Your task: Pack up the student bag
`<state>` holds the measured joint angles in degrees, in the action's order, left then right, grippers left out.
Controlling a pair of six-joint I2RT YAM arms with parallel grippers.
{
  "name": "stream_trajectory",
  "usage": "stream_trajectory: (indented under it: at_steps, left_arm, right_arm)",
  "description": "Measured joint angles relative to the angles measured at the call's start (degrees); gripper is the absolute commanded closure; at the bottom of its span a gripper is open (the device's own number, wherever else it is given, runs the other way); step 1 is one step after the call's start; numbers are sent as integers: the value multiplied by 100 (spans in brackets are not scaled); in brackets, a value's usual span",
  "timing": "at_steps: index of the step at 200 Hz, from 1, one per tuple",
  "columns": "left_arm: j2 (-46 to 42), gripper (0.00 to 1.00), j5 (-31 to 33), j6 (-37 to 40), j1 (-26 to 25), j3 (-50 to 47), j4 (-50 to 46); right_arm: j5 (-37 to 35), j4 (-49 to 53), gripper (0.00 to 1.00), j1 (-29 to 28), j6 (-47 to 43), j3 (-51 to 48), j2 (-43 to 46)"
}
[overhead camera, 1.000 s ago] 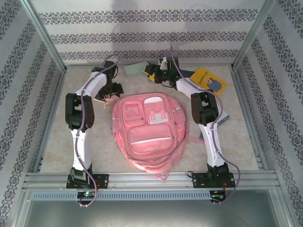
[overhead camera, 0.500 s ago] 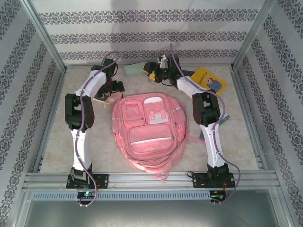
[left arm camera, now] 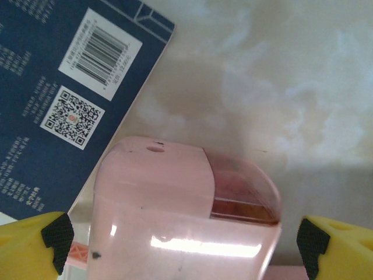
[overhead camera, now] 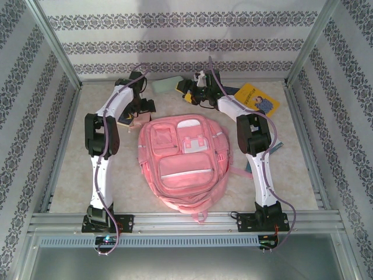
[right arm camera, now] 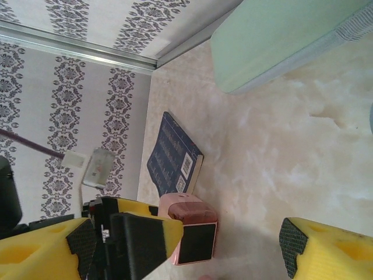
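Note:
The student bag [overhead camera: 183, 160], a large pink backpack, lies flat in the middle of the table with its front pockets facing up. My left gripper [overhead camera: 140, 111] is past the bag's far left corner. It stands open [left arm camera: 182, 245] astride a glossy pink box [left arm camera: 175, 216], and both pads are clear of the box's sides. That pink box [right arm camera: 189, 230] stands on the table beside a dark blue book [left arm camera: 64, 99]. My right gripper [overhead camera: 189, 90] hovers behind the bag's top edge, open [right arm camera: 186, 245], holding nothing.
A pale green case [overhead camera: 165, 86] lies at the back wall between the arms. A yellow book [overhead camera: 256, 99] lies at the back right. The blue book [overhead camera: 123, 121] sits under the left arm. Metal frame rails edge the table.
Both grippers have opened wider. The left arm has shifted slightly toward the back, its jaws still around the pink box. The bag has not moved.

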<state>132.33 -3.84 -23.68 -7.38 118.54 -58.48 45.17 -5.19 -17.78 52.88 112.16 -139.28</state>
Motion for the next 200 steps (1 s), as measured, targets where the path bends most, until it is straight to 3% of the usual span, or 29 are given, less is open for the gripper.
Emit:
stream_trajectory:
  at_steps: [62,78,125,176,200]
  left_arm:
    - [236,3,-2,98,0,0,-98]
    - [332,11,-17,105,-4,0,-105]
    - [393,48,-111,140,-4,24,-107]
    - [232,48,-157,140,-4,20,-109]
    - [-225,45,-20,140,-4,-57,-92]
  right_arm:
    - [2,28,17,4,2,-7,4]
    - [2,28,19,4,4,-7,4]
    - [-59,334,23,0,-190,-22,149]
    - [-675,1655,22,-170,-1460,-240,1408]
    - [-815,2153,26,-319,-2249,-468,2218]
